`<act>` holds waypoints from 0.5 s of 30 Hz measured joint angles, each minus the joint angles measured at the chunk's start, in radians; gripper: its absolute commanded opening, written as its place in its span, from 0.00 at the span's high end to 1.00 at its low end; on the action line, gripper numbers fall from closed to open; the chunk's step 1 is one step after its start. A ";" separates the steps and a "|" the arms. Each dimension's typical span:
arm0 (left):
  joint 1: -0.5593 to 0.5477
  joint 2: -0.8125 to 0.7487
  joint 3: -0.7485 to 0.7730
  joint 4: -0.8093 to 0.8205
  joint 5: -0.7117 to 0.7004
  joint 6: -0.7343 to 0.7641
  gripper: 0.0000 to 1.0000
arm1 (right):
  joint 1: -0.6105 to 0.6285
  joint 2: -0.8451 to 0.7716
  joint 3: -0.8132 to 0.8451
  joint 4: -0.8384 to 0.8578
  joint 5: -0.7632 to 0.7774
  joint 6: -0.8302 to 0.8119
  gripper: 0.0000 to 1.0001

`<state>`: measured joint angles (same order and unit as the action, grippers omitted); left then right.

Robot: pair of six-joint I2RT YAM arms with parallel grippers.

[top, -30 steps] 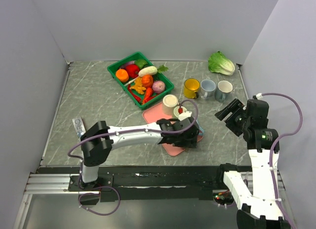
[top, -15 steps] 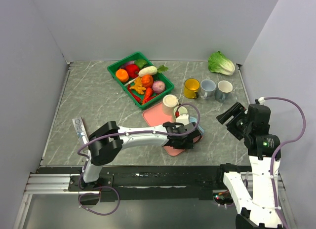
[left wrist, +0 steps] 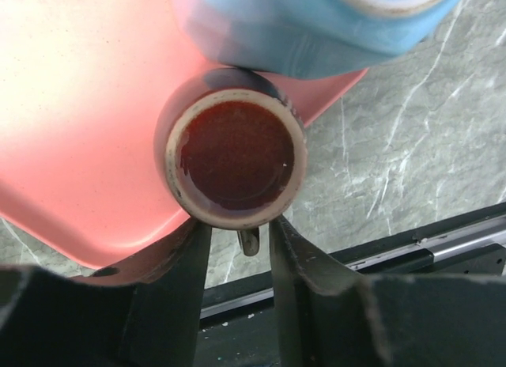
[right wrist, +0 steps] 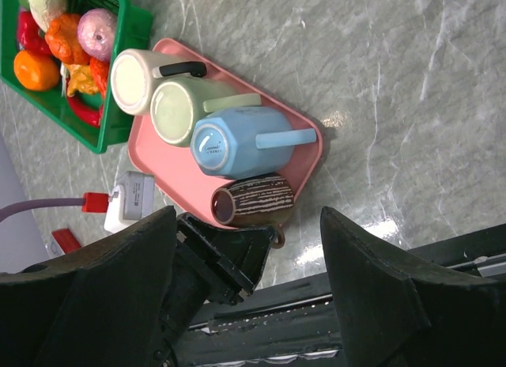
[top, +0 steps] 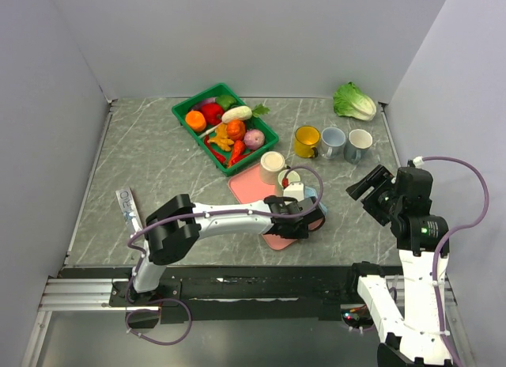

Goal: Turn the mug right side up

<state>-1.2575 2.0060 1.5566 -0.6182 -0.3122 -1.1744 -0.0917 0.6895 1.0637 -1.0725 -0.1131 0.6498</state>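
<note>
Standing upside down, the mug (left wrist: 235, 157) has its handle between the left jaws.

Grey marble table (top: 158, 161) — pink tray (top: 247, 188), green basket (top: 198, 96)

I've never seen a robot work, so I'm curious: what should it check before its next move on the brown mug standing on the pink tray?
1. Brown mug found, standing upside down at the edge of the pink tray: ok.
2. Left gripper open, with a finger on each side of the mug's handle: ok.
3. Firm hold on the mug: not ok, the jaws are not closed.
4. Room to tip the mug up: cannot tell. The blue mug lies right beside it, perhaps touching.
5. Right gripper open and away from the tray: ok.
</note>
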 measured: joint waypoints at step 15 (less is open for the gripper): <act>-0.002 0.004 -0.002 -0.008 -0.026 -0.031 0.99 | 0.000 -0.002 0.000 -0.003 0.000 0.000 0.21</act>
<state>-1.2594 2.0098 1.5547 -0.6266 -0.3382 -1.2053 -0.0914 0.6880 1.0637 -1.0760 -0.1127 0.6498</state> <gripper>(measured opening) 0.046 0.788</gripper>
